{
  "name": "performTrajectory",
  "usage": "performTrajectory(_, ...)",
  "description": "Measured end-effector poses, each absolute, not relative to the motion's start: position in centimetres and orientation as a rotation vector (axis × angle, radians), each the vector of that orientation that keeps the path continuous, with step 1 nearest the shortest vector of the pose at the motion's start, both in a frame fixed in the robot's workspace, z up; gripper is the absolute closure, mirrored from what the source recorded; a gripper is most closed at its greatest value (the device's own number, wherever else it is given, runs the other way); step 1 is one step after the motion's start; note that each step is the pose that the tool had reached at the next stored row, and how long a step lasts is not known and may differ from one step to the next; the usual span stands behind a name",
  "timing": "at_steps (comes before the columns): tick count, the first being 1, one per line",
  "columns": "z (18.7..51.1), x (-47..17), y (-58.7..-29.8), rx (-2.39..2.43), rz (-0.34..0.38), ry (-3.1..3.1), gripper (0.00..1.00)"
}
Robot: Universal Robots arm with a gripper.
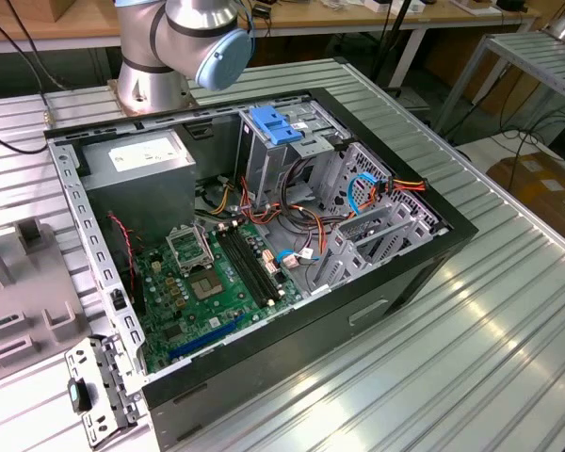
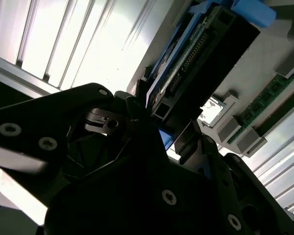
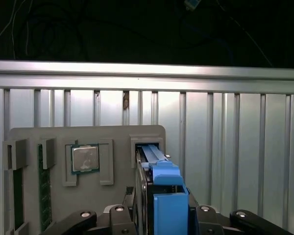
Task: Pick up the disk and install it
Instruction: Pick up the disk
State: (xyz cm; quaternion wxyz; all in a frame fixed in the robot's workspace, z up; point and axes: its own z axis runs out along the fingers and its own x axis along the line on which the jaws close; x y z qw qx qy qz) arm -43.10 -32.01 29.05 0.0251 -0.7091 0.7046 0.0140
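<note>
grey plastic fixture plate (image 3: pixel 88 134) lies on the ribbed aluminium table (image 3: pixel 235 147) in the first wrist view, holding a green memory stick (image 3: pixel 44 186) and a processor (image 3: pixel 85 158) in its recesses. beside the processor the disk (image 3: pixel 159 169) (image 2: pixel 206 58) stands on its thin edge, framed by blue carrier rails. the gripper (image 3: pixel 161 215) has its fingers part open beside the disk's two broad faces. the disk's long axis runs straight out from the wrist, connector end nearest the wrist. its far end meets a slot in the plate, perhaps just above it. in the exterior view, from the exterior view's left, the open computer case (image 1: pixel 410 268) shows a grey power supply (image 1: pixel 137 179) whose white sticker (image 1: pixel 143 153) is too small to read, then a bare blue bracket (image 1: pixel 275 124).
</note>
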Motion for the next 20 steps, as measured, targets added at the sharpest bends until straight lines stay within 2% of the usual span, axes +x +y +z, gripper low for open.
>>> performTrajectory(3, 29.05, -43.10, -32.01, -2.193, 0.043, 2.179, 0.53)
performTrajectory(5, 29.05, -43.10, -32.01, -2.193, 0.043, 2.179, 0.63)
performTrajectory(20, 29.03, -43.10, -32.01, -2.193, 0.043, 2.179, 0.63)
